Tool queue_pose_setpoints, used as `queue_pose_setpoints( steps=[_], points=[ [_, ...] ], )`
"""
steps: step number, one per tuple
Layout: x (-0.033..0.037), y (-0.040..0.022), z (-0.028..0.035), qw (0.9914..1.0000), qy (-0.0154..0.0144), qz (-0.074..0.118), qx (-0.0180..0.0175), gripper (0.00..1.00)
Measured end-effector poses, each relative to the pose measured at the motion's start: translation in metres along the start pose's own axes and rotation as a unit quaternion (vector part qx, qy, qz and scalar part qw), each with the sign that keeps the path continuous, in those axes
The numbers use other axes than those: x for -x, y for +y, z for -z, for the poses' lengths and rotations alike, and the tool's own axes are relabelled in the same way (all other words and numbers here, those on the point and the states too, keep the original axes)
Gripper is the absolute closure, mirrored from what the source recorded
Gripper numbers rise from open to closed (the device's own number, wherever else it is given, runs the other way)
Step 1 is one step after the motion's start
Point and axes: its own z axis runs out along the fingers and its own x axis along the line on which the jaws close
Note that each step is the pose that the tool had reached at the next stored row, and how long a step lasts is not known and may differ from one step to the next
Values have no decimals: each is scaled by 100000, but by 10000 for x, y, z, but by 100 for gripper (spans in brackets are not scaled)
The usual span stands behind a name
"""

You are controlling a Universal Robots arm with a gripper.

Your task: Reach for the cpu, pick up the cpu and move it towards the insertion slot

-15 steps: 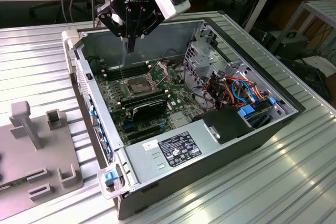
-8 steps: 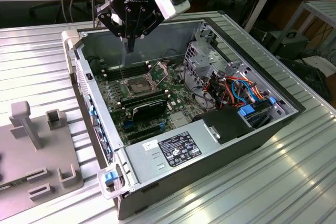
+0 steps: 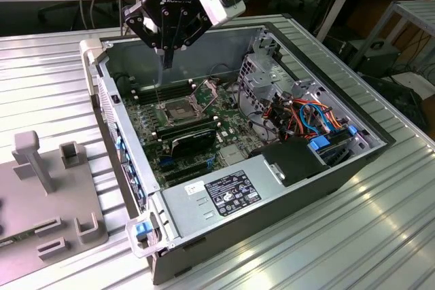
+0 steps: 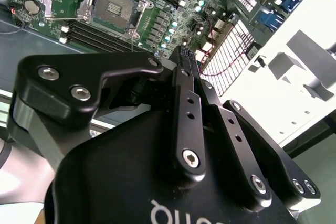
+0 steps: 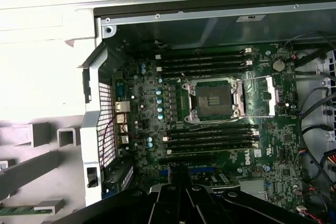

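Hanging over the open computer case [image 3: 224,203], your gripper [image 3: 166,58] sits at the upper middle of the exterior view and points straight down. Its fingers [image 4: 185,85] are drawn together tip to tip. I cannot make out a chip pinched between them, so treat the cpu as unconfirmed in hand.

The insertion slot [image 3: 178,110] lies below the fingertips, left of centre in the exterior view. Its dark centre is bare, and its hinged plate [image 5: 262,96] is swung open beside it.

Your main risk, as I judge it, is that exposed centre. If the closed tips drop straight into it, they would likely damage the contact field, and a chip that slips or tilts on the way down would do the same.

Watch the thin wire lever [image 3: 158,86] standing up just under the fingers, since a small sideways drift could hook it. The memory slots [image 5: 210,137] flank the socket on both sides, and the black card [image 3: 194,139] lies just beside it toward the lower part of the frame. A wide approach could knock either one.

The case wall [image 3: 102,76] on the exterior view's left stands near the gripper body, so swinging that way risks a scrape
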Motion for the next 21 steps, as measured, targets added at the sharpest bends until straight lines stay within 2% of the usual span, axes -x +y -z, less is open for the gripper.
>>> queue_pose_setpoints(
  steps=[21],
  points=[
    [-3, 0, -6, 99998, 626, -28, -48, 89]
  ],
)
